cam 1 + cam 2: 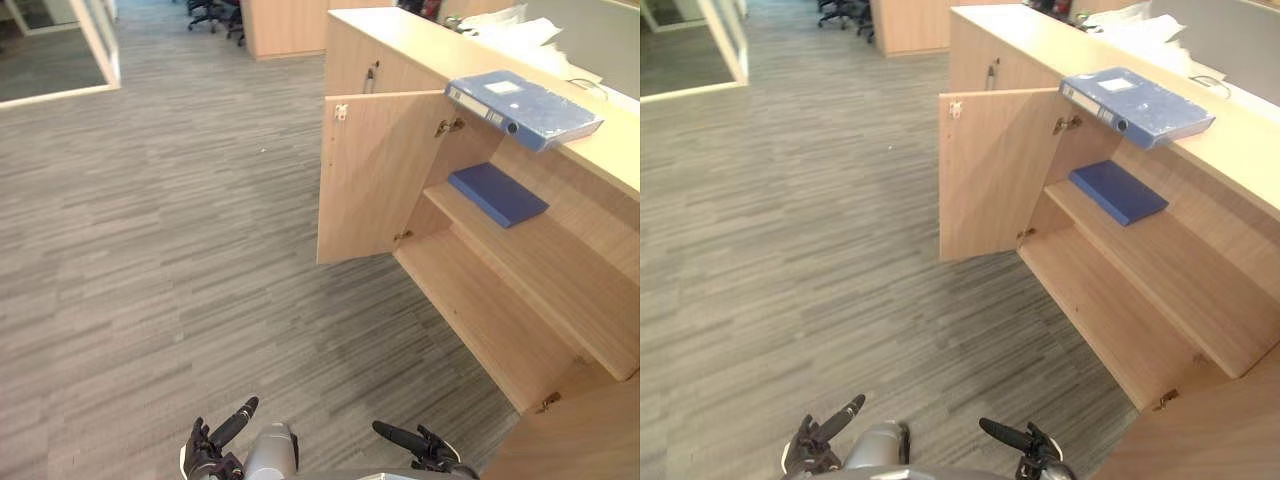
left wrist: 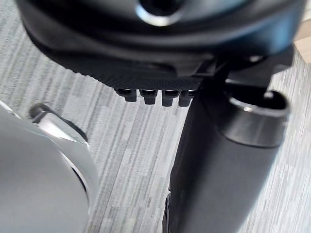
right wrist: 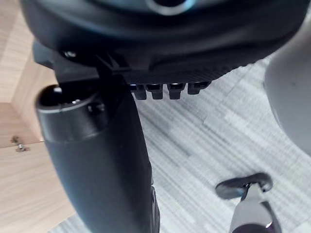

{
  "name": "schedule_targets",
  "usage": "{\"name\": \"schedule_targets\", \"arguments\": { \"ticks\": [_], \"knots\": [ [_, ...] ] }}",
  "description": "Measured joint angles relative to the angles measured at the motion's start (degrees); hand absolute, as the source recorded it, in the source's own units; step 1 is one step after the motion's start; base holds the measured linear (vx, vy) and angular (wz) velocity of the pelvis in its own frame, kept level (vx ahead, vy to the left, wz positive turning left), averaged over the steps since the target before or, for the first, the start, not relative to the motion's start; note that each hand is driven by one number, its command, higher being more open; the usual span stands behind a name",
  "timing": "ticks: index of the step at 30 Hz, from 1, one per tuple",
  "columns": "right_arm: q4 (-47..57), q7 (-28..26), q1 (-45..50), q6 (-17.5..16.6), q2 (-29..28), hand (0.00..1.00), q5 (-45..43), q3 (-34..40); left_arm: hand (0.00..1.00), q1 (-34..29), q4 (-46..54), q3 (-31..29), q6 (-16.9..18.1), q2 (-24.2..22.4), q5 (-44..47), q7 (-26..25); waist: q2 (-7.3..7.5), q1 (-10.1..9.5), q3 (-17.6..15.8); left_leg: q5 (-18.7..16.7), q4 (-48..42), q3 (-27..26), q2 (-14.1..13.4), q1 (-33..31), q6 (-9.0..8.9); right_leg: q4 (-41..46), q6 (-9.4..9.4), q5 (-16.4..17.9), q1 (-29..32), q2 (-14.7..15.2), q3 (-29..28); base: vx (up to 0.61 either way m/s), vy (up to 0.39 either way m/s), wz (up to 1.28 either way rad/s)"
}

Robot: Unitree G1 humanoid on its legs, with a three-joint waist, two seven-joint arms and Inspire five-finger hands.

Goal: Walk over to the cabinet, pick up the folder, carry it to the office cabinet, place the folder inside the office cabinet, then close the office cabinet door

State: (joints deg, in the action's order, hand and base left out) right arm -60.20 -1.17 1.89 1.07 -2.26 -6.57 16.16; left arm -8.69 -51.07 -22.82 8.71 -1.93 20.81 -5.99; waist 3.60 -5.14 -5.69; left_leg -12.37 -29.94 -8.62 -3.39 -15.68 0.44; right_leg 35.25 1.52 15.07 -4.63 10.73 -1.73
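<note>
A light blue ring-binder folder (image 1: 525, 107) lies flat on the top of the light wood cabinet (image 1: 420, 45), its corner jutting over the front edge. Below it the cabinet stands with its door (image 1: 375, 175) swung wide. A thin dark blue folder (image 1: 497, 193) lies on the upper shelf (image 1: 560, 270) inside. My left hand (image 1: 215, 440) and right hand (image 1: 415, 442) hang low at the bottom of the eye views, far from the cabinet, fingers relaxed and holding nothing. The left wrist view shows the left hand (image 2: 223, 160) over carpet, and the right hand (image 3: 97, 160) hangs beside the wood panel.
Grey striped carpet (image 1: 170, 250) stretches between me and the cabinet. White papers (image 1: 515, 35) lie on the cabinet top further back. Office chairs (image 1: 215, 15) and another wood unit (image 1: 285, 25) stand far off. A glass partition (image 1: 95, 40) is at the far left.
</note>
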Motion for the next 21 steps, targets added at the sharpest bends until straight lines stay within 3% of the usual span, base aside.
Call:
{"name": "schedule_targets", "arguments": {
  "ticks": [1,2,3,4,5,7,8,10,12,13,14,15,16,18,20,21],
  "knots": [
    [0.3,-0.4,-0.3,-0.1,0.0,1.00,0.2,-1.0,1.00,0.0,-1.4,0.4,0.0,0.5,0.0,0.1,0.08,0.32,0.1,-0.8,1.8,-2.9,1.5,3.9,1.17,13.5,-4.80,-4.7,5.9,3.1,0.0,0.47,0.436,-0.73],
    [1.0,-0.6,-0.6,-0.2,0.1,1.00,0.9,-1.8,1.00,0.1,-2.1,1.0,0.0,0.8,0.0,0.2,0.02,0.63,0.1,-1.0,2.8,-3.9,2.4,5.8,1.53,18.9,-6.24,-6.2,8.3,4.8,0.9,0.41,0.387,-0.48],
    [1.0,-1.1,-1.6,-0.6,0.1,1.00,2.3,-2.0,1.00,0.4,-3.1,2.4,-0.3,1.5,-0.6,0.4,-0.48,1.70,0.0,-0.9,6.2,-5.0,3.6,9.7,1.78,26.0,-7.22,-6.9,11.2,8.3,5.4,0.25,0.220,-0.26],
    [0.9,-1.1,-1.9,-0.7,0.1,1.00,2.6,-2.1,1.00,0.5,-3.3,2.8,-0.4,1.6,-1.4,0.6,-0.84,2.22,0.2,-0.8,8.3,-5.3,3.7,12.0,2.02,28.1,-7.23,-6.9,12.2,9.6,8.3,0.32,0.226,-0.26],
    [0.9,-1.2,-2.3,-0.8,-0.1,1.00,2.6,-2.2,1.00,0.8,-3.5,3.9,-0.4,2.0,-2.6,1.2,-2.24,2.66,0.1,-0.6,11.4,-5.5,3.5,15.6,2.24,29.8,-7.05,-6.8,13.9,10.4,12.8,0.33,0.159,-0.28],
    [0.4,-1.3,-3.0,-1.4,0.0,1.00,2.5,-2.2,1.00,1.1,-5.6,6.7,-0.5,3.3,-4.1,1.9,-2.76,2.99,-0.1,-0.3,14.9,-6.4,3.0,19.9,2.28,26.0,-4.23,-5.1,14.2,9.9,18.1,0.30,0.092,-0.30],
    [-0.4,-1.2,-3.5,-1.4,0.1,1.00,2.5,-2.4,1.00,1.5,-6.7,8.4,-0.5,4.3,-5.5,2.6,-2.75,3.71,-0.1,-0.3,15.9,-6.9,2.5,21.5,2.27,21.0,-2.48,-3.5,14.4,9.4,22.6,0.26,0.000,-0.27],
    [-0.2,-1.2,-4.5,-1.9,0.5,1.00,3.3,-4.8,1.00,1.7,-7.9,9.3,-0.8,4.8,-6.7,2.9,-2.97,4.75,-0.6,-0.3,17.7,-8.1,1.2,23.4,2.23,12.6,-1.91,-1.9,15.4,7.8,28.3,0.27,-0.043,-0.37],
    [0.1,-1.3,-5.2,-2.5,0.6,1.00,5.5,-7.6,1.00,1.6,-8.3,10.7,-0.8,5.3,-7.6,2.8,-3.19,5.43,-1.7,-0.3,19.8,-10.1,-0.7,26.0,0.79,1.4,-1.35,-2.6,16.7,5.1,31.5,0.28,-0.113,-0.52],
    [0.6,-1.8,-5.0,-2.7,0.3,1.00,6.7,-8.9,1.00,1.9,-8.3,11.8,-0.8,5.7,-7.8,2.8,-2.48,5.57,-2.2,-0.5,21.2,-11.2,-1.3,27.8,-0.96,-6.7,-0.65,-5.3,17.4,3.5,31.0,0.19,-0.117,-0.35],
    [0.6,-2.0,-4.8,-2.9,0.2,1.00,6.8,-9.1,1.00,2.0,-8.3,12.2,-0.8,6.0,-7.9,2.7,-1.92,5.58,-2.3,-0.9,21.4,-11.3,-1.2,28.4,-1.87,-9.5,-0.68,-7.1,17.6,3.1,30.5,0.26,-0.185,-0.32],
    [0.5,-2.3,-4.6,-3.4,0.1,1.00,6.9,-9.7,1.00,2.4,-8.4,12.8,-0.8,6.3,-8.0,2.8,-1.03,5.73,-2.9,-1.6,21.3,-11.3,-0.9,29.5,-3.12,-11.5,-1.96,-12.7,17.6,2.8,29.4,0.24,-0.181,-0.32],
    [0.4,-2.6,-4.7,-3.8,0.8,1.00,7.6,-10.4,1.00,2.8,-8.9,12.9,-0.7,5.9,-8.0,2.7,-2.08,5.64,-2.9,-1.9,21.2,-10.6,-2.4,30.5,-4.12,-10.8,-3.98,-11.7,17.3,0.5,29.2,0.30,-0.233,-0.36],
    [0.4,-2.8,-4.7,-4.3,0.9,1.00,7.8,-10.1,1.00,2.8,-9.0,13.0,-0.7,5.0,-8.1,2.7,-3.21,5.79,-3.0,-2.0,19.5,-8.0,-4.4,30.6,-4.40,-10.5,-4.55,-9.1,17.1,-1.9,28.2,0.32,-0.305,-0.52],
    [0.3,-3.1,-4.6,-4.0,0.2,1.00,7.9,-7.2,1.00,2.8,-9.0,12.3,-0.8,3.9,-8.5,2.8,-3.97,6.01,-3.3,-2.6,12.1,-6.0,-7.8,29.1,-5.40,-12.4,-5.04,-7.6,14.9,-5.4,28.2,0.35,-0.387,-0.40],
    [0.3,-3.0,-4.4,-3.1,0.2,1.00,7.8,-5.5,1.00,2.6,-8.3,11.1,-0.8,3.9,-9.3,3.3,-4.29,5.95,-3.1,-2.3,1.6,-3.3,-10.6,25.2,-5.67,-14.9,-5.74,-6.9,12.4,-8.1,28.3,0.36,-0.391,-0.33]
  ]
}}
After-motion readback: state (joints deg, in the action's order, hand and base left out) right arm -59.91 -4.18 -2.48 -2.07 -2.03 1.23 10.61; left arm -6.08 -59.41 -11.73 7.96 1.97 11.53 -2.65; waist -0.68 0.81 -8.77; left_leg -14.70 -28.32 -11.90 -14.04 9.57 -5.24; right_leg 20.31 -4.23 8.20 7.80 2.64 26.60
